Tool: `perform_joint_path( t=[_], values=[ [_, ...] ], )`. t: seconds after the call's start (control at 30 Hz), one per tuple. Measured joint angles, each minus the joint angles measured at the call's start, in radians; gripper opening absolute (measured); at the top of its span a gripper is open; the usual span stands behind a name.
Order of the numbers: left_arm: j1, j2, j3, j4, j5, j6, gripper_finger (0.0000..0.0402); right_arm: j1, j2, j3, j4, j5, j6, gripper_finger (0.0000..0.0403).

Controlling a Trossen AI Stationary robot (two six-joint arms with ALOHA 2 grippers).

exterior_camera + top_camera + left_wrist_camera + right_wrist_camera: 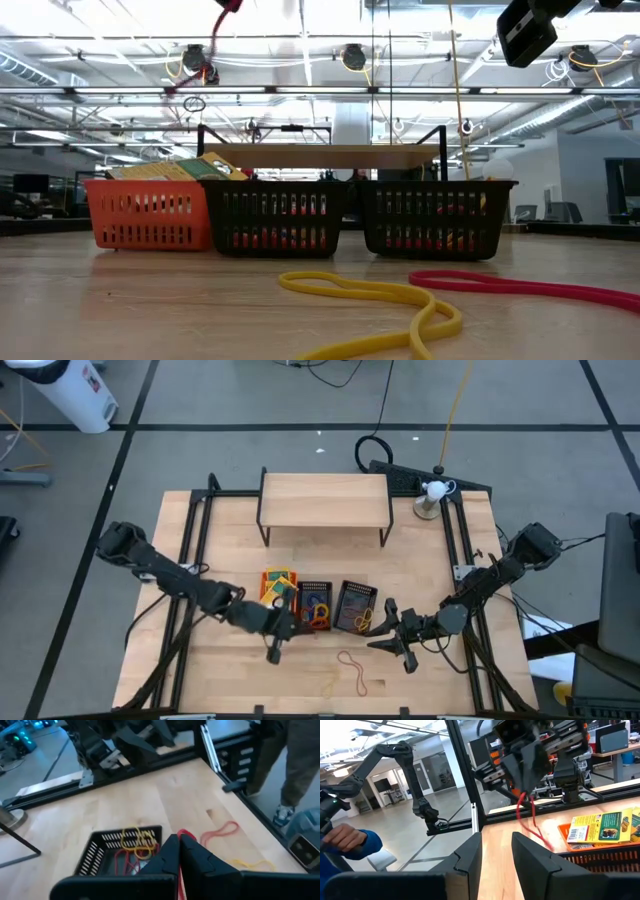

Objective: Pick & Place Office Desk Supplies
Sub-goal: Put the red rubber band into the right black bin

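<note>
In the orange bin [600, 854], packs' [600, 827] print unreadable.

Contents of the two black bins [275, 218] are largely screened by mesh in low view. Red band [181, 836] is hidden below by left gripper [179, 840] fingertips in left wrist view. Person [292, 765] is cut off at pic edge, only legs and shoe shown. Red loop [520, 286] is cut at right edge, low view.
</note>
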Motion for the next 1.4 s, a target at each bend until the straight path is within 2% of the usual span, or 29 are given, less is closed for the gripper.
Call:
perform_joint_path(
  t=[0.43, 0.9, 1.07, 1.2, 1.4],
  values=[
    [0.114, 0.000, 0.000, 0.203, 0.130, 0.047, 0.0000, -0.008, 0.000, 0.000, -0.008, -0.001, -0.010, 0.0100],
    [0.131, 0.000, 0.000, 0.318, 0.133, 0.066, 0.0000, -0.130, 0.000, 0.000, -0.032, -0.006, -0.047, 0.0100],
    [0.135, 0.002, 0.000, 0.370, 0.132, 0.064, 0.0000, -0.176, 0.000, 0.000, -0.028, -0.083, -0.063, 0.0101],
    [0.149, 0.002, 0.000, 0.388, 0.132, 0.062, 0.0000, -0.205, 0.000, 0.000, -0.023, -0.135, -0.070, 0.0113],
    [0.168, 0.003, 0.000, 0.412, 0.132, 0.042, 0.0000, -0.232, 0.000, 0.000, -0.014, -0.136, -0.081, 0.0147]
  ],
)
